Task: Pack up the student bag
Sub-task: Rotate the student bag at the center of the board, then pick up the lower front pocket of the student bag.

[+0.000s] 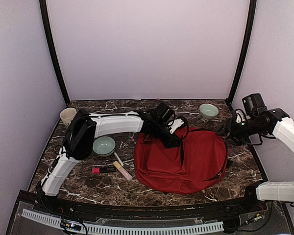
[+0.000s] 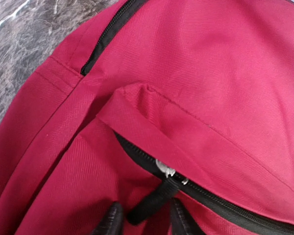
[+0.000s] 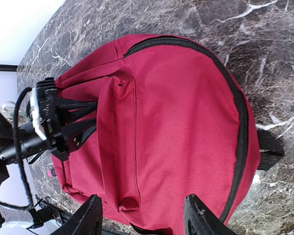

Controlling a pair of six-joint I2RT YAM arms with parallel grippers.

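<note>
The student bag (image 1: 186,159) is a dark-red backpack lying flat in the middle of the table, with its zippers shut. My left gripper (image 1: 172,141) is near the middle of the bag's far edge. In the left wrist view (image 2: 146,221) its fingers stand slightly apart on either side of a black zipper pull (image 2: 152,200) on the front pocket, and gaps show on both sides of it. My right gripper (image 1: 225,131) hovers over the bag's right side. In the right wrist view (image 3: 142,220) it is partly open and empty above the red fabric (image 3: 176,122).
A green bowl (image 1: 104,145), a pink-capped tube (image 1: 103,170), a beige tube (image 1: 122,170) and a thin stick (image 1: 118,159) lie left of the bag. A paper cup (image 1: 67,116) stands at the far left. A second green bowl (image 1: 208,110) is at the back right.
</note>
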